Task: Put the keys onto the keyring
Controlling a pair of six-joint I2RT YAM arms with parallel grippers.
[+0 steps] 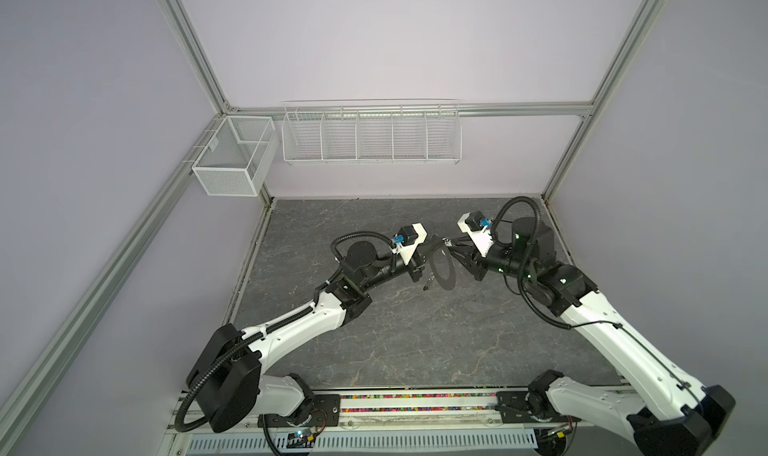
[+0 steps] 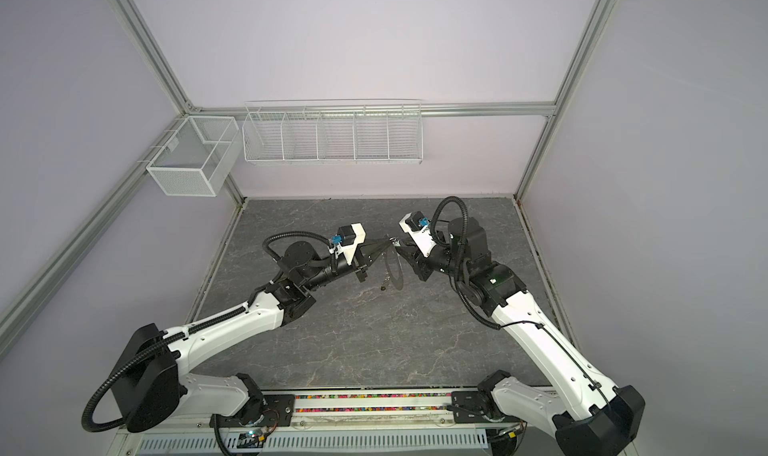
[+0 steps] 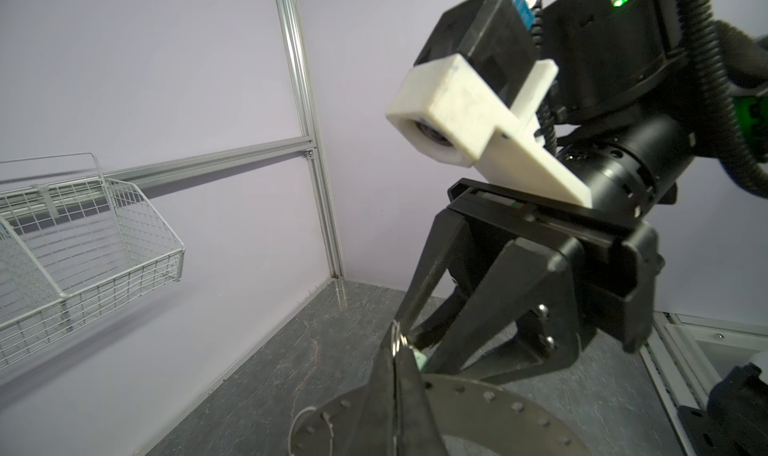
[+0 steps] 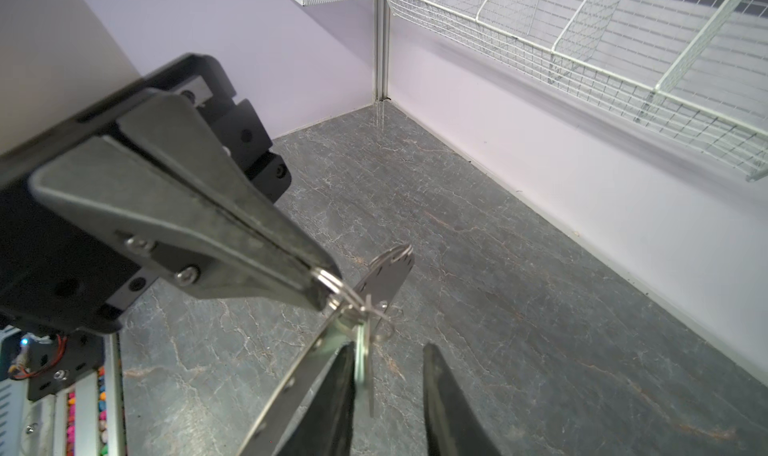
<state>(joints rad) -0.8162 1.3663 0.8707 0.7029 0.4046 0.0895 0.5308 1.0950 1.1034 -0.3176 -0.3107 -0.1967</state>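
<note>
**A:** Where is the keyring (image 4: 388, 273)?

**B:** Off the surface, above the middle of the bench (image 1: 374, 329), somewhat nearer its back edge. It hangs by its upper rim with the flat faces upright. In both top views it shows almost edge-on, its long line running from the back edge toward the front edge, one face toward each arm.

**A:** What holds it?

**B:** The left gripper (image 4: 322, 287). Its jaws are pressed together on a small split ring (image 4: 332, 283) sitting at the keyring's top rim. A pale tag (image 3: 417, 356) shows just beside that spot.

**A:** And the right gripper (image 4: 390, 348)?

**B:** Its jaws stand partly apart, with a plain gap between them and the tips just beside the same rim. A thin metal piece (image 4: 365, 375), seen edge-on, lies against one finger (image 4: 332, 404).

**A:** Anything at the bottom?

**B:** A small dark thing (image 1: 427, 285) dangles by the lower rim, too small to name.

**A:** The arms?

**B:** The left arm (image 1: 299, 325) reaches in from the front left corner, its jaws pointing toward the right edge. The right arm (image 1: 615, 341) runs from the front right corner along the right edge, folds at the elbow, and points its jaws leftward. The two sets of tips almost meet.
</note>
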